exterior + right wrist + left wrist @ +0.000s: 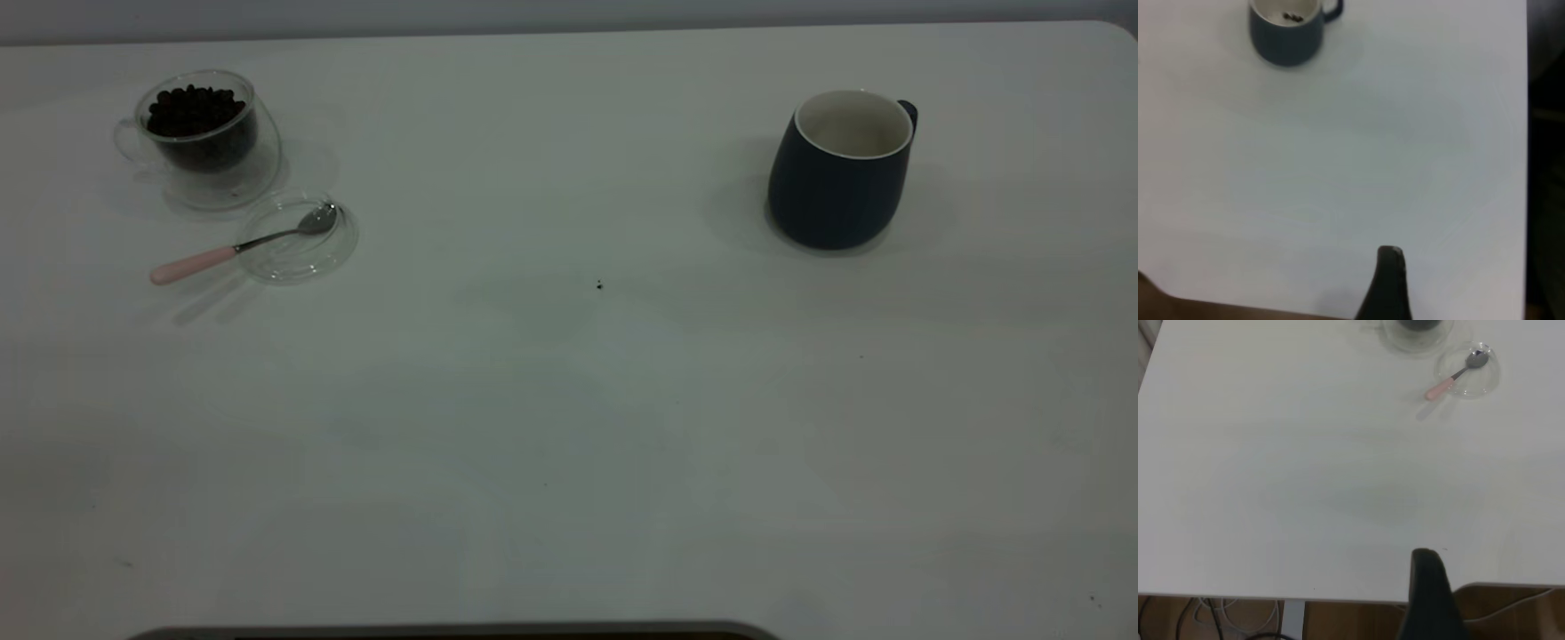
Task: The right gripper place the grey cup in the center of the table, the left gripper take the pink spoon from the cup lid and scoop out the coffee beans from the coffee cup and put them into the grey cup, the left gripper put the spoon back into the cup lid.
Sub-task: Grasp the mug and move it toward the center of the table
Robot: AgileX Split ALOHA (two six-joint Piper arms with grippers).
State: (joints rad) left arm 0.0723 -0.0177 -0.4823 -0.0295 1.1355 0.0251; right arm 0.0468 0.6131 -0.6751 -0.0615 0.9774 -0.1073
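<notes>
Cables (1211,617) on wooden floor (1338,623).

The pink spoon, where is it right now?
In the exterior view, the pink spoon lies at far left, bowl resting in the cup lid, just in front of the coffee cup.

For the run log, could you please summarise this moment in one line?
grey cup: table right, unmoved | pink spoon: on cup lid | coffee cup: full | grippers: away
</notes>
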